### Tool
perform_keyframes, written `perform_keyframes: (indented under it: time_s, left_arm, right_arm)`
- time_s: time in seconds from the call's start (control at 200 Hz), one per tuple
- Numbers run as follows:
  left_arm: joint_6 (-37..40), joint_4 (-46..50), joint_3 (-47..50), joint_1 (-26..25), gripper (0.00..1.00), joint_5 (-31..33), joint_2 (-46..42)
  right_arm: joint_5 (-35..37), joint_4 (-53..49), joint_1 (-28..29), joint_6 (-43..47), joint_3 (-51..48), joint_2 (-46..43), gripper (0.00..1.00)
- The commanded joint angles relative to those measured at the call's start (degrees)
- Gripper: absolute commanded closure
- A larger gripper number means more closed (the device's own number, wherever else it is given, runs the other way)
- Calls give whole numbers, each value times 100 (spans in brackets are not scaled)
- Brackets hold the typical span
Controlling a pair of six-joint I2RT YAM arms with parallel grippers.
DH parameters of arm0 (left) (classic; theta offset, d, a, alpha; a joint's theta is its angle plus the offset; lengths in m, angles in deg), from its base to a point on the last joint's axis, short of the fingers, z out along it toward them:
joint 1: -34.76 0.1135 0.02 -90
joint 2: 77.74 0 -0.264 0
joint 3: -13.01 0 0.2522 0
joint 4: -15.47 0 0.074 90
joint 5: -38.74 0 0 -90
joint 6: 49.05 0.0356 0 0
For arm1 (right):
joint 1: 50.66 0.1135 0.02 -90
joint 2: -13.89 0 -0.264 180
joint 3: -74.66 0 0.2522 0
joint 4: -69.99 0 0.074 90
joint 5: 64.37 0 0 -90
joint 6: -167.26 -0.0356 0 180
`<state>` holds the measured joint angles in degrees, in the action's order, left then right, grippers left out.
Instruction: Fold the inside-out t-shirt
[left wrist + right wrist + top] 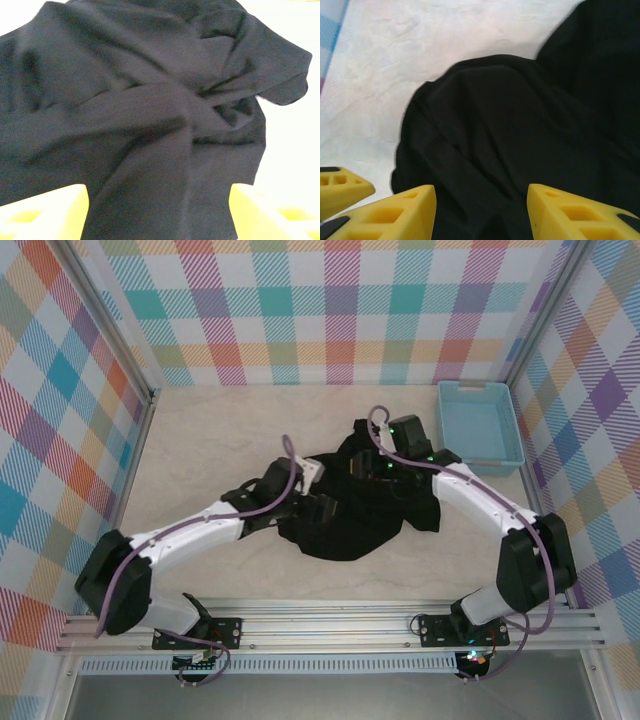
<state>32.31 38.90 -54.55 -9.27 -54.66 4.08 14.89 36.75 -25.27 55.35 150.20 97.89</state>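
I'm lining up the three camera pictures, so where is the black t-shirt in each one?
Top external: black t-shirt crumpled mid-table, left of the light-blue basket.
Left wrist: left and centre, reaching the top edge.
Right wrist: centre and right side.
Shared landmark: the pale tabletop beside it.

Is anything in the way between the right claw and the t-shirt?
Nothing visible. The right claw stands open directly over the t-shirt, with its black cloth just below. The blue basket sits off to the right, not between them.

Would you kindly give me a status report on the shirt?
Left claw open over t-shirt. Right claw open, also over it. Cloth bunched, unfolded. Basket far right, apart.
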Motion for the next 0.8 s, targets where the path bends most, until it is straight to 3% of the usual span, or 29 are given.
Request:
perform_keyframes:
  time_s: [0.0, 0.16, 0.285, 0.4, 0.535, 0.665, 0.795]
  left_arm:
    - [628, 461, -560, -271, 31, 489, 598]
    - [864, 878, -1352, -556, 44, 1365, 1630]
    - [898, 941, -1801, -639, 53, 1671, 2186]
    - [901, 935, -1946, -694, 76, 1960, 2282]
    - [899, 705, -1409, -686, 95, 2166, 1184]
    - [741, 673, -708, -488, 98, 1994, -430]
    - [233, 465, -189, 54, 98, 1620, -1646]
  right_arm:
    - [114, -94, -368, 31, -407, -356, 48]
    - [72, -20, -640, 29, -767, -672, 47]
    - [9, 6, -674, 45, -859, -675, 47]
    - [-42, 63, -702, 47, -911, -658, 47]
    - [-60, 9, -711, 82, -904, -690, 46]
    - [-204, 120, -711, 119, -989, -814, 46]
    - [-567, 370, -700, 117, -1079, -899, 44]
